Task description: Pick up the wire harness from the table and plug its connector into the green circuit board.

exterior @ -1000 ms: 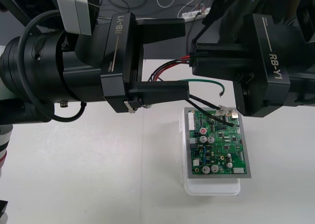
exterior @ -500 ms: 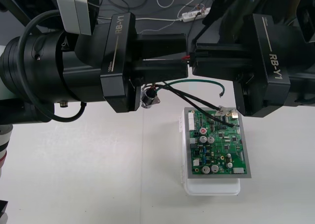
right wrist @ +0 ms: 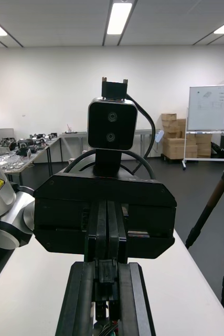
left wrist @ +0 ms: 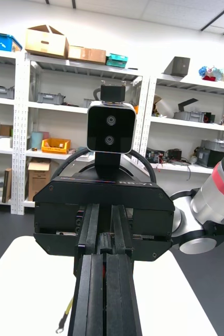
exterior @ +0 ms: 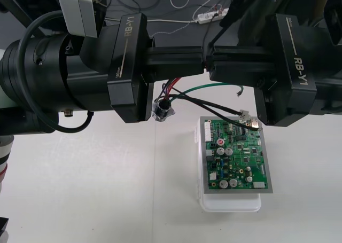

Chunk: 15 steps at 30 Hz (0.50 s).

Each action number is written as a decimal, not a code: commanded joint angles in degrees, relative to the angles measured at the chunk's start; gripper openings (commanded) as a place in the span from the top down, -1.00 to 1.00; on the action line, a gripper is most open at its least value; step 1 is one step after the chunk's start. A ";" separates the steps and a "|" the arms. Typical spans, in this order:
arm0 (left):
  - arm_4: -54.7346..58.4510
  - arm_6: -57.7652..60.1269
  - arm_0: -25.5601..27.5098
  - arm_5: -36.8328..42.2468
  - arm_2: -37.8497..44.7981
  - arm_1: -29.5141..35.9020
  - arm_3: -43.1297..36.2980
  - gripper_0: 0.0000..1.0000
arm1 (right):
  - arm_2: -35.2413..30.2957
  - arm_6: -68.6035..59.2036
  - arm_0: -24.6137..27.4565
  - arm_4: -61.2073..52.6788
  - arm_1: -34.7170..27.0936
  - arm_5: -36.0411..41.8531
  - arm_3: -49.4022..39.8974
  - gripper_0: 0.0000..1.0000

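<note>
The green circuit board (exterior: 236,160) sits on its white base (exterior: 230,204) at the table's right middle. Above and behind it my left gripper (exterior: 200,60) and right gripper (exterior: 209,61) meet tip to tip, both shut. The wire harness (exterior: 181,91) hangs beneath them. Its red and black wires come out from under the left fingers, and a green wire (exterior: 214,85) loops right. The round metal socket (exterior: 162,110) dangles left of the board. The small plug (exterior: 251,123) hovers at the board's far right corner. In the right wrist view coloured wires (right wrist: 109,328) show between that gripper's shut fingers.
A white power strip (exterior: 211,14) and loose cables lie on the dark floor beyond the table's far edge. Both thick black forearms span the back of the table. The pale tabletop (exterior: 80,189) stretches left of the board.
My left gripper went from wide open to shut around the harness wires beside the right gripper's tips. The socket came into sight below it. The right gripper stayed shut and still.
</note>
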 commanded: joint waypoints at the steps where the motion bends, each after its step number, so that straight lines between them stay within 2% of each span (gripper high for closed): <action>1: 1.24 -1.44 -0.78 2.91 -0.95 -0.88 -1.68 1.00 | -1.63 0.62 0.43 -0.53 0.76 0.06 -1.76 1.00; 7: 1.33 -1.79 -0.78 2.91 -0.95 -0.88 -1.68 1.00 | -1.63 0.62 0.43 -0.53 0.76 -0.03 -1.76 1.00; 8: 1.33 -1.79 -0.78 2.91 -0.86 -0.88 -1.68 1.00 | -1.72 0.62 0.43 -0.53 0.76 -0.03 -1.76 0.81; 9: 1.42 -1.88 -0.78 2.91 -0.95 -0.80 -1.68 1.00 | -1.72 0.53 0.43 -0.53 0.76 -0.03 -1.67 0.23; 10: 1.51 -1.88 -0.78 2.91 -0.86 -0.80 -1.68 1.00 | -1.72 0.36 0.52 -0.53 0.76 -0.03 -1.67 -0.26; 11: 1.51 -1.88 -0.78 2.91 -0.95 -0.88 -1.68 1.00 | -1.63 0.27 0.43 -0.53 0.76 -0.03 -1.76 -0.48; 12: 1.51 -1.97 -0.78 2.91 -0.86 -0.88 -1.68 1.00 | -1.72 0.27 0.43 -0.53 0.76 -0.03 -1.76 -0.83; 13: 1.51 -1.97 -0.78 2.91 -0.86 -0.80 -1.68 1.00 | -1.72 0.27 0.52 -0.53 0.76 0.06 -1.76 -1.00; 15: 1.60 -2.06 -0.78 2.91 -0.86 -0.62 -1.68 1.00 | -1.63 0.18 0.43 -0.62 0.76 0.06 -1.67 -1.00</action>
